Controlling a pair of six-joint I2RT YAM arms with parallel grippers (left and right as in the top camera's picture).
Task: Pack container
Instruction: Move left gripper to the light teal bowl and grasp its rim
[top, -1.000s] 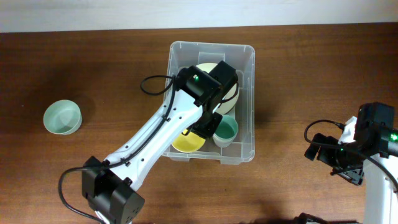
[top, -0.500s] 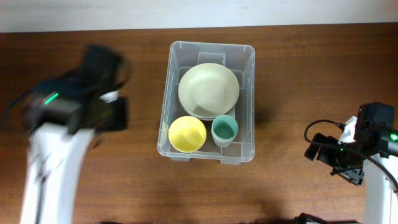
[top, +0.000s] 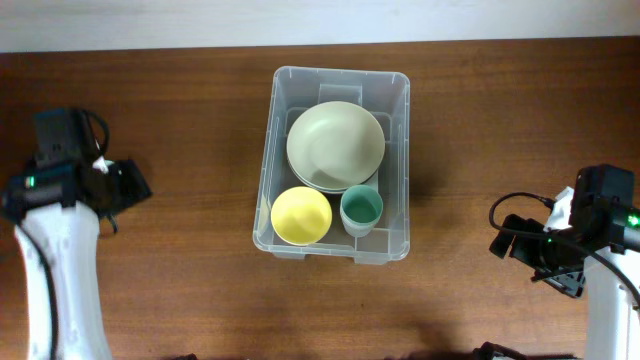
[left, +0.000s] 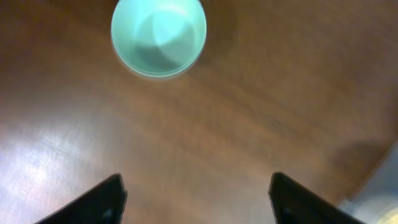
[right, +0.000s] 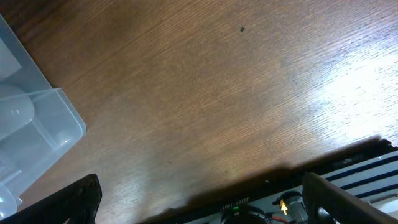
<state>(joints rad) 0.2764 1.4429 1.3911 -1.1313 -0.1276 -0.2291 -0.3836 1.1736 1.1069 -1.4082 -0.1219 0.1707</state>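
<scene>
The floor of the container (top: 340, 73) is mostly taken up by a pale green plate (top: 335, 147), a yellow bowl (top: 301, 215) and a teal cup (top: 361, 210); only a narrow strip at the far wall is left bare. Bare table (top: 200, 120) is seen on both sides of the container. Ahead of the left gripper (left: 196, 193), held wide, a mint bowl (left: 158, 37) stands, with bare wood between. Before the right gripper (right: 200, 193), likewise held wide, wood is seen, the container's corner lying to one side.

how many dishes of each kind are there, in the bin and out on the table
pale green round plate: 1
bowls: 2, yellow round bowl in the clear plastic container, mint green round bowl on the wooden table
teal cup: 1
total: 4
</scene>
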